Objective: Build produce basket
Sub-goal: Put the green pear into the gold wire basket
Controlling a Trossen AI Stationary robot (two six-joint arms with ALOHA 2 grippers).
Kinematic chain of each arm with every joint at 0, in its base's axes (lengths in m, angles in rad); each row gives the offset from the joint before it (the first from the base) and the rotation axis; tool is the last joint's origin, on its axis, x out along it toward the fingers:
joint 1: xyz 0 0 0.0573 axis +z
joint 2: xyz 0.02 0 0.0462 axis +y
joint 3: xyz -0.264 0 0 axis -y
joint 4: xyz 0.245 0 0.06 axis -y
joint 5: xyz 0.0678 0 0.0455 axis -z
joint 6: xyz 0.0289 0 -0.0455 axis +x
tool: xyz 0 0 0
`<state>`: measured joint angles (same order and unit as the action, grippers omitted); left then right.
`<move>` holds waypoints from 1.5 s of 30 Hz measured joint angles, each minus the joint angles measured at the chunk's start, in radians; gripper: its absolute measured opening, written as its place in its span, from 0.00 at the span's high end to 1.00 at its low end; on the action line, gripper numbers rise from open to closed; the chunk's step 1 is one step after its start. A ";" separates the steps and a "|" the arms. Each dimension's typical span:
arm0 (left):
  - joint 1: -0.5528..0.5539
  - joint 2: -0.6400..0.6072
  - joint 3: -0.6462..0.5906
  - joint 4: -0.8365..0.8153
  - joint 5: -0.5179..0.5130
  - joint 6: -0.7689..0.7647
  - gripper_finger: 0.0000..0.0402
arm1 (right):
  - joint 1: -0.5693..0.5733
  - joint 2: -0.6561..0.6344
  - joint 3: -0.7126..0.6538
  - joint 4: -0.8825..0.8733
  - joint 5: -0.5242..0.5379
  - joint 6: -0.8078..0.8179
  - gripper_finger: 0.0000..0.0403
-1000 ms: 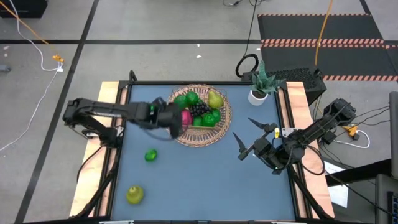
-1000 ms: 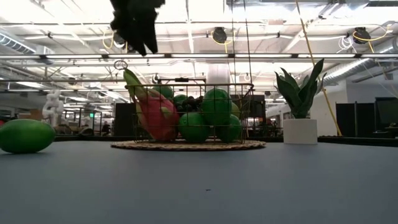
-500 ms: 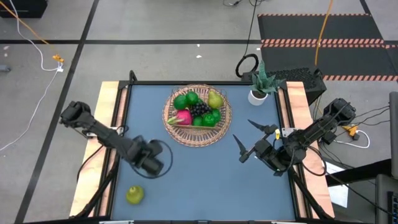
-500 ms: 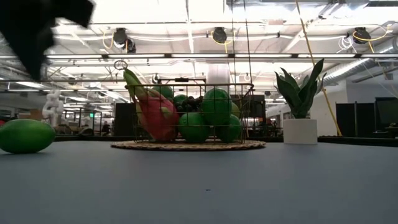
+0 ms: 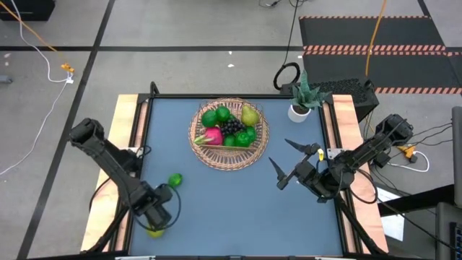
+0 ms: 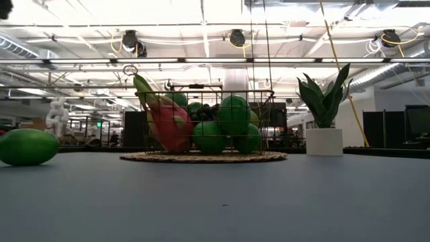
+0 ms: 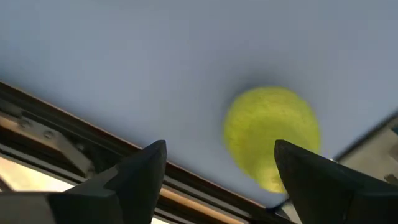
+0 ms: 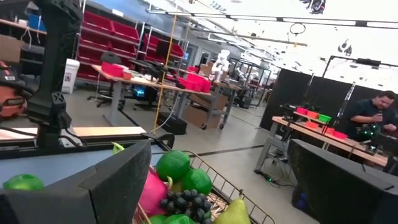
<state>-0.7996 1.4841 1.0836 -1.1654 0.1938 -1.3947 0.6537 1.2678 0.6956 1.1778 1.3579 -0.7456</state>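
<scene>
Hovering over the near left corner of the table [image 5: 238, 217], the left gripper [image 5: 154, 217] hangs directly above a yellow-green pear [image 7: 272, 135], fingers spread apart with the fruit showing between them in the left wrist view and nothing grasped; from above only a sliver of that pear [image 5: 154, 232] peeks out below the gripper, close to the table's near edge. A round green fruit [image 5: 175, 180] lies loose on the blue surface a little farther in, between the left arm and the basket [image 5: 254, 150], and the low view shows it at the left side of the table [image 6: 27, 146]. The basket sits at the far middle of the table, holding a pink dragon fruit [image 5: 212, 135] on its left side, a dark grape bunch [image 5: 232, 127] in the centre, several green fruits [image 5: 216, 116] around them and another pear [image 5: 250, 115] at its far right. A small potted plant [image 5: 301, 101] stands at the far right corner, well apart from the basket. The right gripper [image 5: 286, 160] waits at the right side of the table, its fingers wide apart and empty, pointing toward the basket
</scene>
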 joint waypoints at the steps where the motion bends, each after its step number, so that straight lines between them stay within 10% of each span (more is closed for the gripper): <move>1: -0.009 0.000 0.000 0.014 0.007 -0.004 0.27 | 0.000 0.000 0.000 0.000 0.000 0.001 0.07; 13: 0.021 0.000 0.000 0.023 -0.053 0.062 0.43 | 0.000 0.000 0.000 0.000 0.001 0.000 0.07; 25: 0.030 0.000 0.000 0.025 0.172 0.138 0.68 | 0.000 0.000 0.000 0.000 0.002 0.001 0.07; 45: 0.023 0.000 0.000 0.041 0.166 0.339 0.67 | 0.000 0.000 0.000 -0.001 0.002 0.027 0.07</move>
<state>-0.7768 1.4841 1.0836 -1.1245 0.3594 -1.0554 0.6537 1.2678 0.6952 1.1771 1.3602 -0.7185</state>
